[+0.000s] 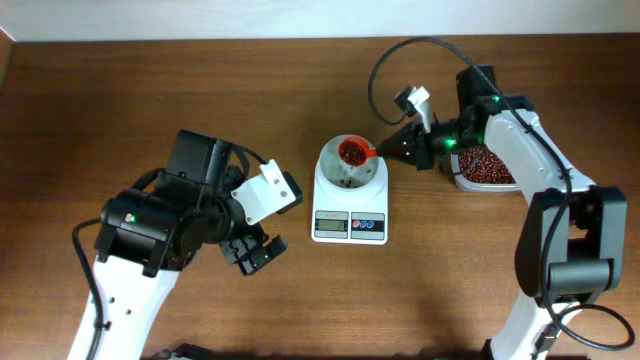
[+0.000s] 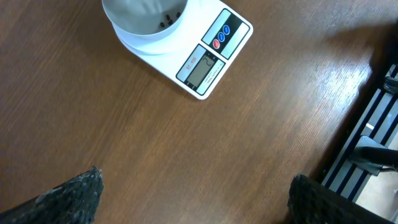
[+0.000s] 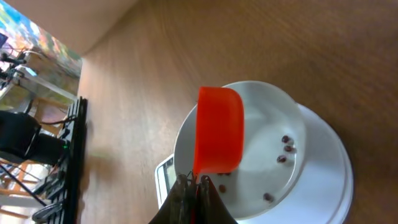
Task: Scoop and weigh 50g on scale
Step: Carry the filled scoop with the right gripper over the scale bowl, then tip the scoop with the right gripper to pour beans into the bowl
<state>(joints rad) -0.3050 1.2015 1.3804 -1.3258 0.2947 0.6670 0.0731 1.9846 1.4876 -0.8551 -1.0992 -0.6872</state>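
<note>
Since the beans point(image 3: 285, 148) look light, loose and apt to roll, the right gripper point(image 3: 196, 185) pinches the scoop point(image 3: 219, 134) by its handle above the scale point(image 1: 349, 226), while the left gripper point(image 1: 252, 255) gapes empty.

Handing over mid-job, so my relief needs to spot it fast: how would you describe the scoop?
Find the white scale at the centre of the wooden table. Over the round bowl on it hangs the scoop, pinched by the right tool. It is the only bright orange-red thing there; bowl and scale are white, the tool black.
</note>
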